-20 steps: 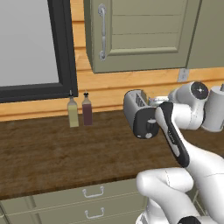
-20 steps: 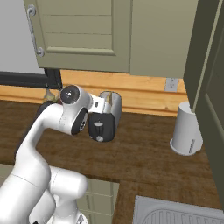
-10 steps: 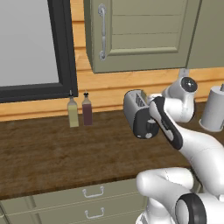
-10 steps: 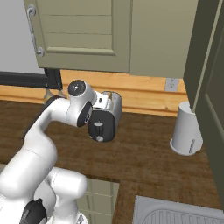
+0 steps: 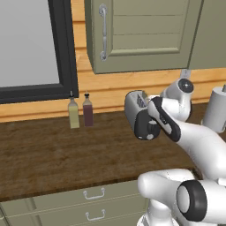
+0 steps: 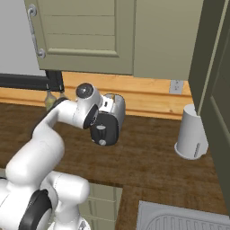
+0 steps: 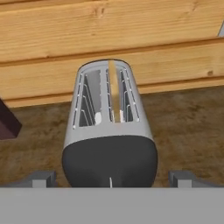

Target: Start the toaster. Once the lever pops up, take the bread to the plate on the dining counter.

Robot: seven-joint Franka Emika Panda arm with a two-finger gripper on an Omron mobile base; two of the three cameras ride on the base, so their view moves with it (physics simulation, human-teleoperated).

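- A small rounded silver toaster stands on a dark brown wooden surface, close to a wall of pale wood planks.
- In the hand view, the toaster's black end face points toward the camera, and its two slots run away toward the wall.
- A tan slice of bread stands on edge in the right-hand slot, its top edge showing above the slot.
- A thin pale mark at the bottom middle of the black face may be the lever; it is too small to tell for sure.
- The tool is open wide: its two dark fingertips sit at either side of the toaster's black end, apart from it and holding nothing.
- In the left base view, the white arm bends in over the toaster from the right.
- Two small bottles, one yellowish and one dark red, stand side by side against the wall, well to the left of the toaster.
- A pale cylindrical container stands on the surface to the toaster's right.
- Sage-green cabinets hang above.
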